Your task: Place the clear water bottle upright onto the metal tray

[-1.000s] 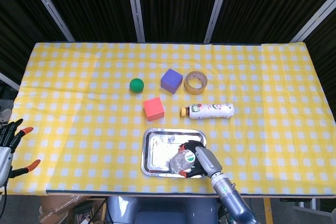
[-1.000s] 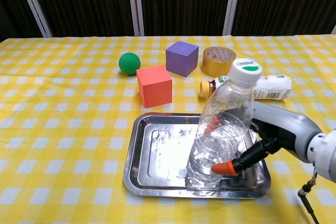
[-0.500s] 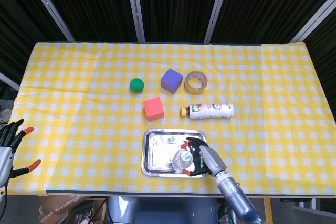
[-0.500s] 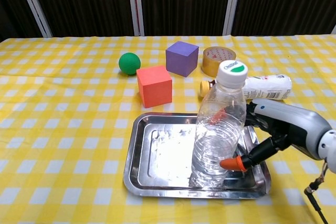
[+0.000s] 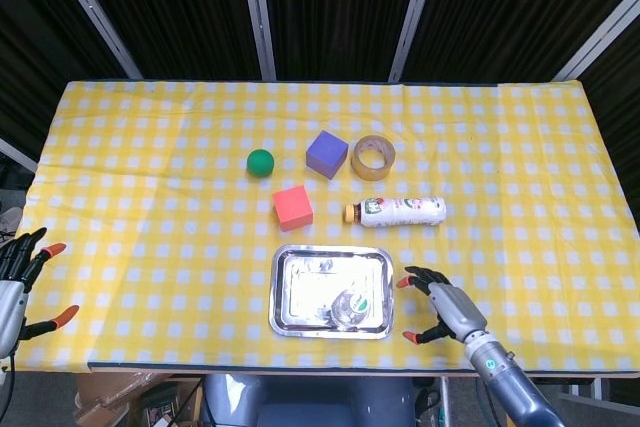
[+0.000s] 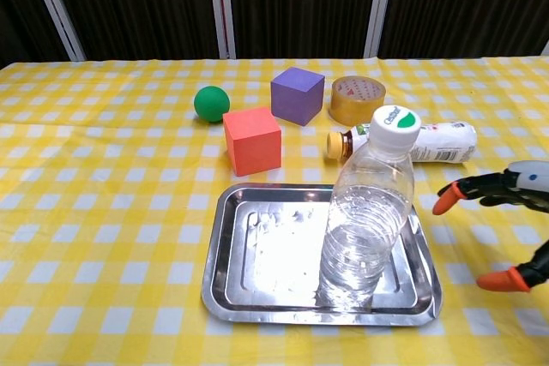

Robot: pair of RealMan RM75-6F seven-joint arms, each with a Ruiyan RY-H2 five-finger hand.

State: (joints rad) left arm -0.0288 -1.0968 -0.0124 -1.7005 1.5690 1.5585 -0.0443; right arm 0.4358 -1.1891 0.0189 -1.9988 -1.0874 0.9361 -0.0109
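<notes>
The clear water bottle stood upright on the metal tray, toward its right half, green-topped cap uppermost. The right hand was just right of the tray, apart from the bottle, fingers spread and holding nothing. The left hand sat at the table's far left edge, well apart from the tray, fingers apart and empty.

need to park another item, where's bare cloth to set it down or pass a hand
Bare cloth spans the whole left, between the green ball and the left hand. The far right is bare too. Crowded: middle cluster around the red cube, lying bottle, and metal tray.
</notes>
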